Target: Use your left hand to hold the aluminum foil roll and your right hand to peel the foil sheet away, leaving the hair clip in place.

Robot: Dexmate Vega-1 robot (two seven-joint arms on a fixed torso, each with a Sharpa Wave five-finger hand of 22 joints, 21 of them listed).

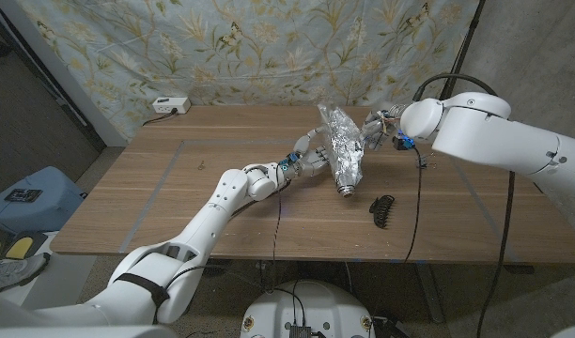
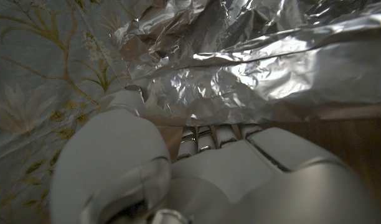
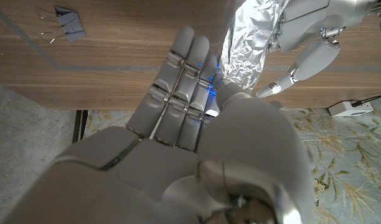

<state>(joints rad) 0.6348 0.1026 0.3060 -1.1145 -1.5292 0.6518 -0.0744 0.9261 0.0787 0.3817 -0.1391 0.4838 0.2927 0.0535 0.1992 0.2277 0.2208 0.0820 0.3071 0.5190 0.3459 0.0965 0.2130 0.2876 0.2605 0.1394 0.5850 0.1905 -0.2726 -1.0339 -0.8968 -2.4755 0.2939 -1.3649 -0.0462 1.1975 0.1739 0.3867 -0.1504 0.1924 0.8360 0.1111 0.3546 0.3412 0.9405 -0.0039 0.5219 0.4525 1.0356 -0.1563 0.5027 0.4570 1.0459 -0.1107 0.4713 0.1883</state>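
Observation:
The crumpled aluminum foil roll [image 1: 344, 148] stands tilted on the wooden table [image 1: 175, 188], its core end down near the middle. My left hand [image 1: 309, 155] grips it from the left; in the left wrist view my fingers [image 2: 209, 138] reach under the wrinkled foil [image 2: 253, 81]. My right hand [image 1: 380, 127] pinches the foil's edge at the roll's upper right between thumb and finger. The left hand [image 3: 305, 28] also shows there, holding the roll. The black hair clip [image 1: 381, 208] [image 3: 69, 20] lies apart, nearer the front edge.
A white power strip [image 1: 168, 105] lies at the table's back left edge. Grey tape lines [image 1: 161, 178] mark the tabletop. A blue bin [image 1: 29, 199] stands on the floor to the left. A black cable [image 1: 417, 188] hangs from my right arm over the table.

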